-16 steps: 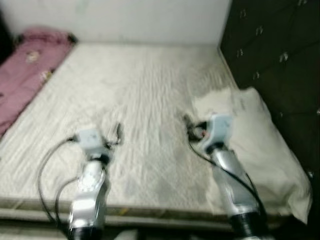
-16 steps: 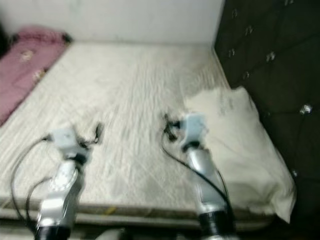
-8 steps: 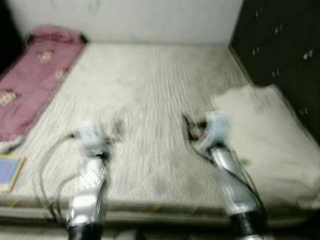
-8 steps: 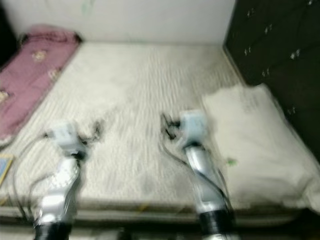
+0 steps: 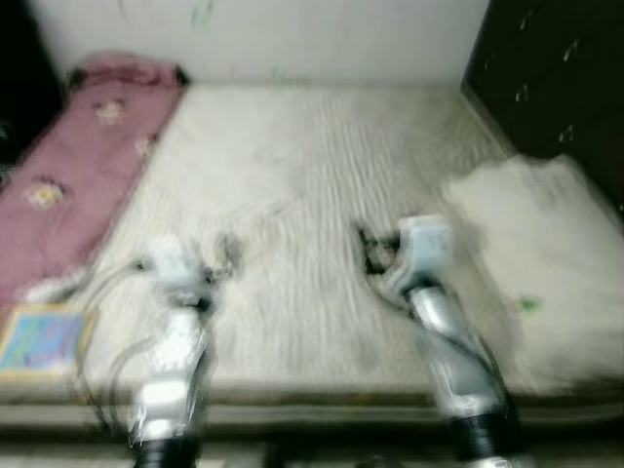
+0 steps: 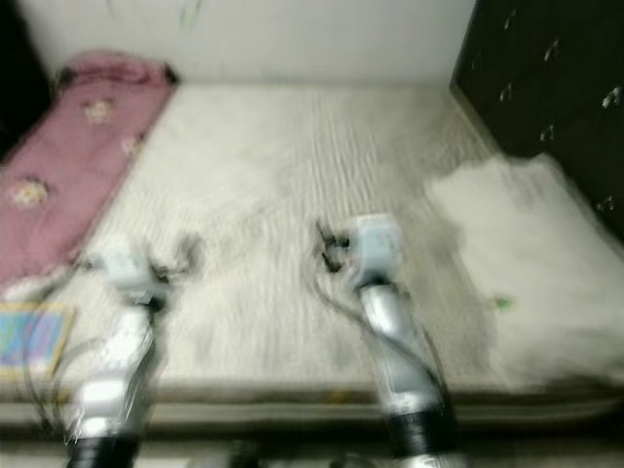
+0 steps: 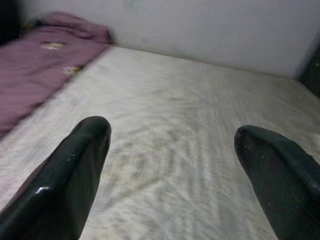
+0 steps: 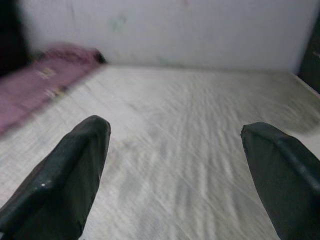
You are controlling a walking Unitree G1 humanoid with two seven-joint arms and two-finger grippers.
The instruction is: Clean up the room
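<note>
Book: a flat blue item, probably a book (image 5: 41, 338), lies at the bed's near left corner, just below the blanket; the blur hides its cover.
Blanket: a pink flowered blanket (image 5: 73, 171) runs along the bed's left edge up to the wall (image 5: 292, 34).
Left end effector: the left end effector (image 5: 230, 252) hangs over the near left part of the bed, fingers spread wide apart and empty; its wrist view shows both black fingers (image 7: 75, 165) with bare mattress between them.
Bed: a pale quilted bed (image 5: 302, 175) spans the middle, with a greyish smudge near its centre.
Right end effector: the right end effector (image 5: 366, 250) hangs over the near middle of the bed, just left of the pillow, fingers wide open and gripping nothing; its fingers (image 8: 70, 170) frame bare mattress in the wrist view.
Pillow: a white pillow (image 5: 541, 253) lies along the bed's right side, with a small green speck (image 5: 527, 305) on its near part.
Headboard: a dark tufted headboard (image 5: 556, 78) stands at the far right, behind the pillow.
</note>
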